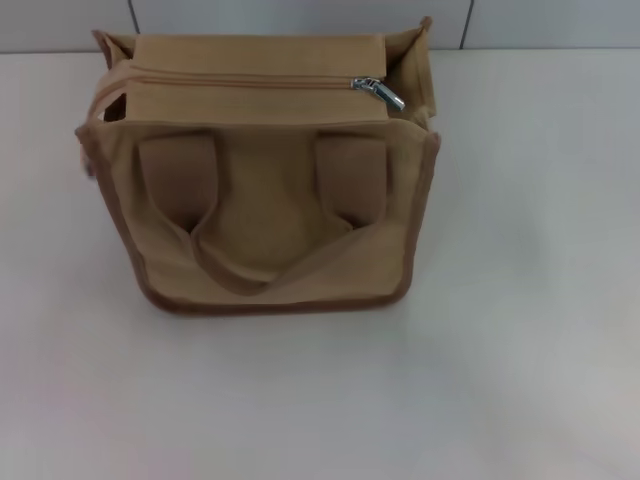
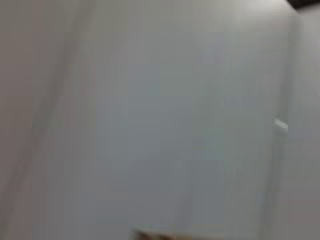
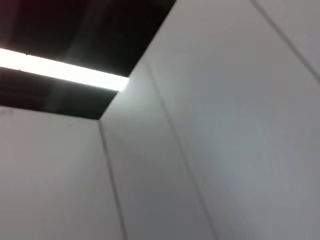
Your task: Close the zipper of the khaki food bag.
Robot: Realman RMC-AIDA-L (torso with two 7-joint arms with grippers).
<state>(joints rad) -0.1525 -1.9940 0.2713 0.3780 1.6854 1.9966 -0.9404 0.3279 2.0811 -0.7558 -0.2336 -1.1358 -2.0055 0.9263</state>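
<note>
The khaki food bag (image 1: pixel 262 215) stands on the white table in the head view, its front with two handle patches and a looped strap facing me. The tan zipper (image 1: pixel 240 80) runs along the bag's top. Its shiny silver slider and pull tab (image 1: pixel 378 91) sit at the right end of the track, and the track to its left looks shut. Neither gripper shows in any view. The left wrist view shows only a pale wall and a sliver of tan at its edge (image 2: pixel 155 235). The right wrist view shows wall panels and a ceiling light.
The white table (image 1: pixel 520 300) spreads around the bag on all sides. A tiled wall (image 1: pixel 300 15) rises just behind the bag.
</note>
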